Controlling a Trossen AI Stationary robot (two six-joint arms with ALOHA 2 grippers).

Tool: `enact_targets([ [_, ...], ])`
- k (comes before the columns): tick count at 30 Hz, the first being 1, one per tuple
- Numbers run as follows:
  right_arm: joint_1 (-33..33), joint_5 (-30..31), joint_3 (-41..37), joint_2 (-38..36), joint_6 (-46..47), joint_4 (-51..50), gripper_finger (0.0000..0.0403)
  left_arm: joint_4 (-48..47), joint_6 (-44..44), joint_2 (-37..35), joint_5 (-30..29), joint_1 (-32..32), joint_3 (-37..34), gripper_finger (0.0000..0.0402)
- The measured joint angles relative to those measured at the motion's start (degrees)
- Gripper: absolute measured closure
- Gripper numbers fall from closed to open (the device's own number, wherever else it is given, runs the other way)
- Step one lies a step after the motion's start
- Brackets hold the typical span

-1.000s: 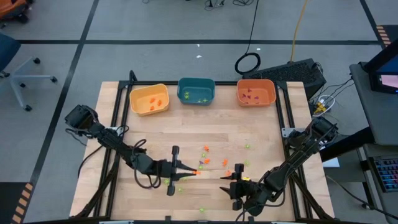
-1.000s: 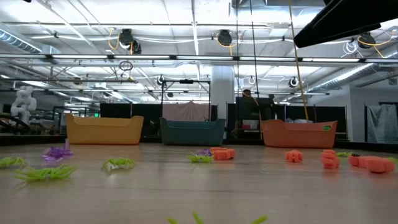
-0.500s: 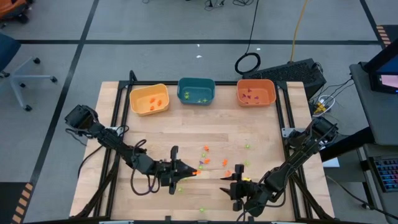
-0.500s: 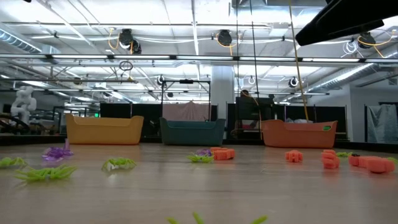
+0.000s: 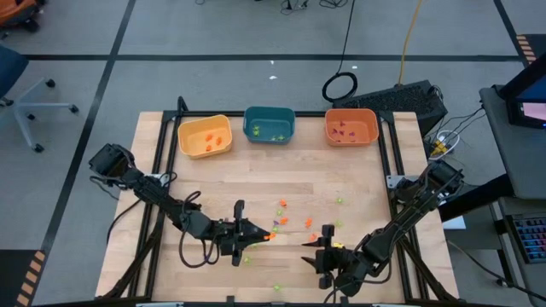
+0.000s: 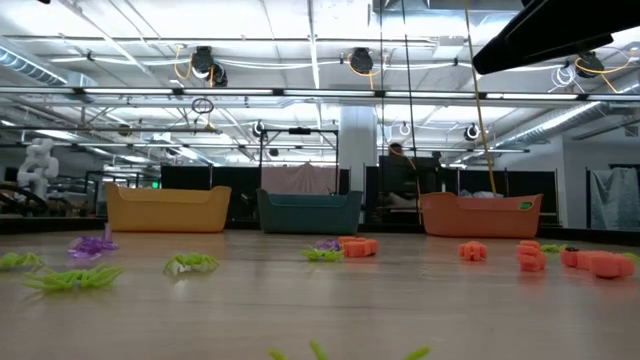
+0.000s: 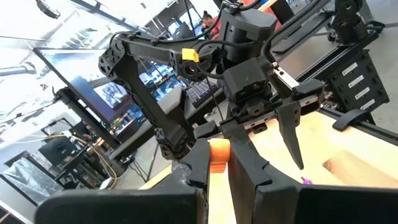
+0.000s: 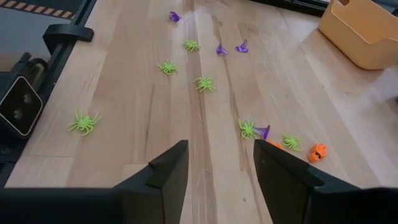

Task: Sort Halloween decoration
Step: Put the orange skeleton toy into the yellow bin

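Observation:
My left gripper (image 5: 266,234) hangs level over the table's near middle, pointing toward the right edge, shut on a small orange trinket (image 7: 219,155). My right gripper (image 5: 314,248) stands open just to its right, slanting down, nothing between its fingers (image 8: 168,168). Loose Halloween decoration lies flat on the wood: green spiders (image 8: 204,83), purple pieces (image 8: 242,46), an orange pumpkin (image 8: 318,152) and orange bits (image 5: 282,220). More of them show in the low view (image 6: 358,247). My left gripper pinches the orange trinket's two sides (image 7: 217,163) between its two fingers, near their free ends. The fingers (image 7: 245,163) come at it level, from the table's left. The trinket is lifted clear of the table.
Three bins stand along the far edge: yellow (image 5: 205,136), teal (image 5: 270,124) and orange (image 5: 351,126), each with a few trinkets inside. Both grippers face each other closely near the front edge. Bare wood lies between them and the bins.
My left gripper has rolled about its own pointing line while staying in place, the orange trinket turning with it between the shut fingers. My right gripper has kept still.

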Motion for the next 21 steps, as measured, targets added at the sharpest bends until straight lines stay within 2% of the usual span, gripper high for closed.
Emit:
enact_targets([
  [11,0.0,0.1,0.0,0.0,0.0,0.0,0.0236,0.0,-0.8,0.0,0.0,0.0,0.0,0.0372],
  [21,0.0,0.1,0.0,0.0,-0.2,0.0,0.0236,-0.3,-8.0,0.0,0.0,0.0,0.0,0.0372],
])
